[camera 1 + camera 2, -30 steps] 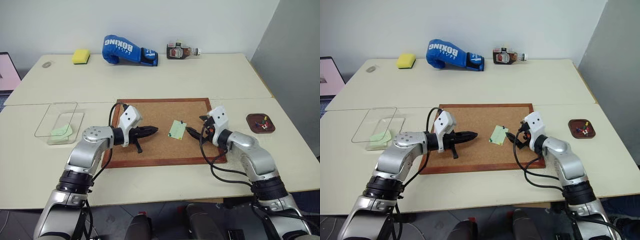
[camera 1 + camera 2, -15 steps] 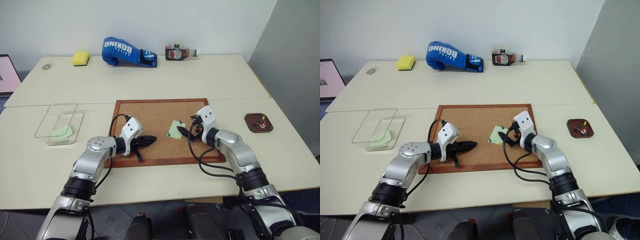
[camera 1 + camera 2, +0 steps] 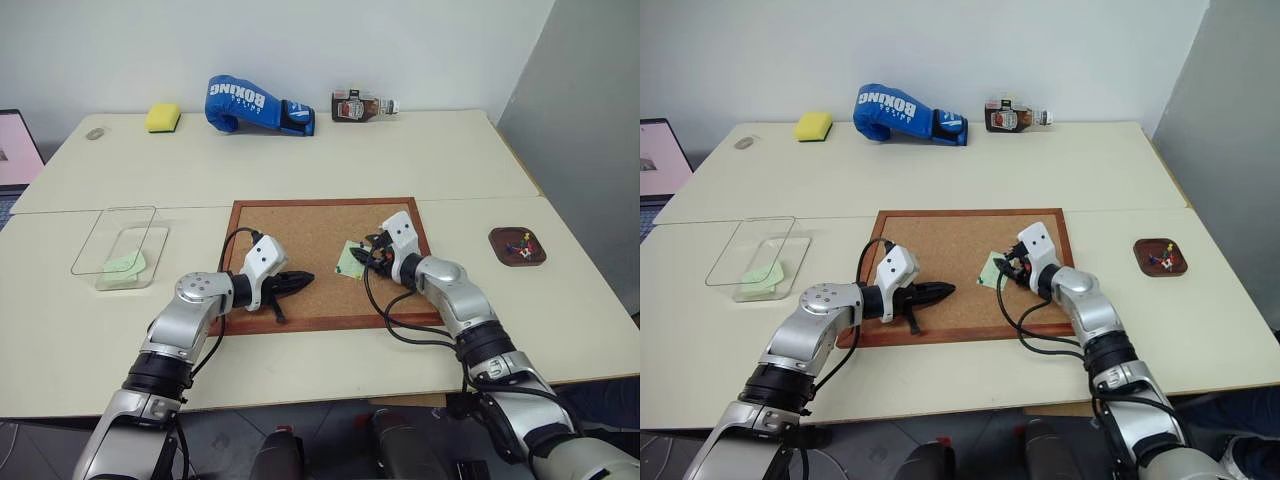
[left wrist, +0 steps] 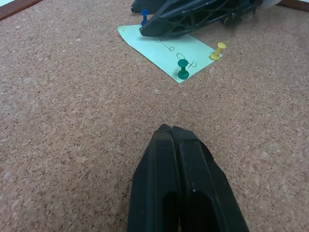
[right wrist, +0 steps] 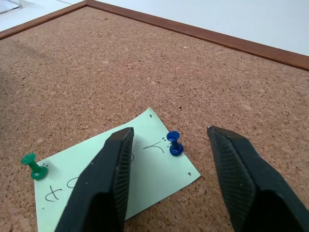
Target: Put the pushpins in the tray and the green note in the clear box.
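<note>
At the left of the head view the clear box (image 3: 116, 246) holds one green slip. Left of centre, the left gripper (image 3: 300, 279) rests on the cork board (image 3: 310, 225), fingers pressed together. Right of centre, the right gripper (image 5: 170, 159) stands spread astride a blue pushpin (image 5: 174, 143) on the green note (image 5: 116, 183). At the far right sits the tray (image 3: 518, 246). The pin is tiny, hard and likely slippery; pinch its head. The note is light and flimsy.

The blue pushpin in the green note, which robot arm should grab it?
The right one. The right gripper has its open fingers either side of the blue pushpin in the green note. The left gripper is shut, nearer the front of the cork board.
</note>
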`<state>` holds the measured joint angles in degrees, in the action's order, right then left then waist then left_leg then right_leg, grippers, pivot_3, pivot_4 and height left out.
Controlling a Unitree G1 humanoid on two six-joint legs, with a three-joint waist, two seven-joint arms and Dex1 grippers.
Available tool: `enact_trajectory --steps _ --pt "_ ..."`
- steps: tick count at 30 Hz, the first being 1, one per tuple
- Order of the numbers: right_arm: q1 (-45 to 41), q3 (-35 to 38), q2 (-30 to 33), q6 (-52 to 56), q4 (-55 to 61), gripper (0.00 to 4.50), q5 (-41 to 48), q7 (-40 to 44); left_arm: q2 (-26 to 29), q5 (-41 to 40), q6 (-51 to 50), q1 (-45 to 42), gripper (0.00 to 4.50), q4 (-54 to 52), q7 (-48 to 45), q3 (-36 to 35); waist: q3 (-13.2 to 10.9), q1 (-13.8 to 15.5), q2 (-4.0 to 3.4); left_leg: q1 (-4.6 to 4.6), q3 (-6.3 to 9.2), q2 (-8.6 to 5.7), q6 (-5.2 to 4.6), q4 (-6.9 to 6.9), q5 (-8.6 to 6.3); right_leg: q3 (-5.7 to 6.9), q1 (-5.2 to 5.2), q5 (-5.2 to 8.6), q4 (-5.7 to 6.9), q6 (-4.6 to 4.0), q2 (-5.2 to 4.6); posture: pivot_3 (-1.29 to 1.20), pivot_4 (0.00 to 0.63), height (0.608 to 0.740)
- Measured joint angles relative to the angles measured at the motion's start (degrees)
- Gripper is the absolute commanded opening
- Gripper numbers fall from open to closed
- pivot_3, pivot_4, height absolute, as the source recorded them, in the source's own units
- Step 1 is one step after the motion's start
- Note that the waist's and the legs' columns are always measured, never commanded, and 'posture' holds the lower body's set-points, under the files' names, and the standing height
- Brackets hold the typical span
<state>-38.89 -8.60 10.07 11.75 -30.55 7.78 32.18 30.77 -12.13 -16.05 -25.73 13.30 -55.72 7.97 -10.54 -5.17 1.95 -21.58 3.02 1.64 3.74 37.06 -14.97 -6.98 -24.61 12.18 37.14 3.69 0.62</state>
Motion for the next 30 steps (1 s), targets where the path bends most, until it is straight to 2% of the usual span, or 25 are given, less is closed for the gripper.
enact_trajectory --steps 4,6,7,8,9,18,23,30 --pt "-0.23 0.07 -0.01 -1.19 -0.84 0.93 -0.3 0.26 0.08 0.0 -0.07 0.0 0.0 -0.02 -0.02 0.0 0.0 -0.01 0.0 0.01 0.0 0.0 0.0 0.0 0.0 0.0 0.01 0.0 0.0 0.0 0.0 0.0 0.15 0.74" --pt "-0.25 0.07 -0.02 -1.44 -0.97 0.65 -0.55 0.28 0.14 0.0 -0.12 0.0 0.0 -0.02 -0.02 0.0 0.0 -0.01 0.0 0.03 0.0 0.0 0.0 0.0 0.0 0.0 0.02 0.0 0.0 0.0 0.0 0.0 0.15 0.74" --pt "-0.29 0.07 -0.05 -1.52 -1.05 0.22 -0.85 0.36 0.19 0.0 -0.15 0.0 0.0 -0.02 -0.02 0.0 0.0 -0.02 0.0 0.05 0.0 0.0 0.0 0.0 0.0 0.0 0.04 0.0 0.0 0.0 0.0 0.0 0.15 0.74" --pt "-0.29 0.07 -0.09 -1.54 -1.05 0.23 -0.91 0.37 0.19 0.0 -0.16 0.0 0.0 -0.02 -0.02 0.0 0.0 -0.02 0.0 0.06 0.0 0.0 0.0 0.0 0.0 0.0 0.06 0.0 0.0 0.0 0.0 0.0 0.15 0.74" --pt "-0.29 0.05 -0.09 -1.61 -1.05 0.06 -0.92 0.47 0.19 0.0 -0.17 0.0 0.0 -0.02 -0.02 0.0 0.0 -0.02 0.0 0.09 0.0 0.0 0.0 -0.01 0.0 -0.01 0.09 0.0 0.0 0.0 0.0 0.0 0.15 0.74" --pt "0.2 0.08 -0.14 -3.77 -0.78 0.03 -1.99 0.39 0.19 0.19 -0.63 -0.46 0.0 0.12 0.02 0.18 -0.01 -0.04 -0.01 0.12 0.01 0.0 0.0 -0.01 0.0 -0.01 0.14 0.0 -0.02 0.0 0.01 0.0 0.15 0.74" --pt "1.07 0.95 -0.42 -6.36 6.12 0.03 -0.67 1.45 0.17 0.26 -1.15 -0.57 0.0 0.15 0.2 0.17 -0.01 -0.02 -0.02 0.16 0.03 0.0 0.0 -0.02 0.0 0.0 0.2 0.0 -0.04 0.0 0.01 0.0 0.15 0.74" --pt "1.68 2.97 -1.1 -4.64 8.53 0.03 0.77 1.16 -0.48 0.23 -3.24 -1.3 0.0 0.47 0.58 0.17 -0.01 -0.06 -0.02 0.5 0.03 0.0 0.0 -0.04 0.0 0.01 0.51 0.03 -0.07 -0.02 0.01 0.0 0.15 0.74"
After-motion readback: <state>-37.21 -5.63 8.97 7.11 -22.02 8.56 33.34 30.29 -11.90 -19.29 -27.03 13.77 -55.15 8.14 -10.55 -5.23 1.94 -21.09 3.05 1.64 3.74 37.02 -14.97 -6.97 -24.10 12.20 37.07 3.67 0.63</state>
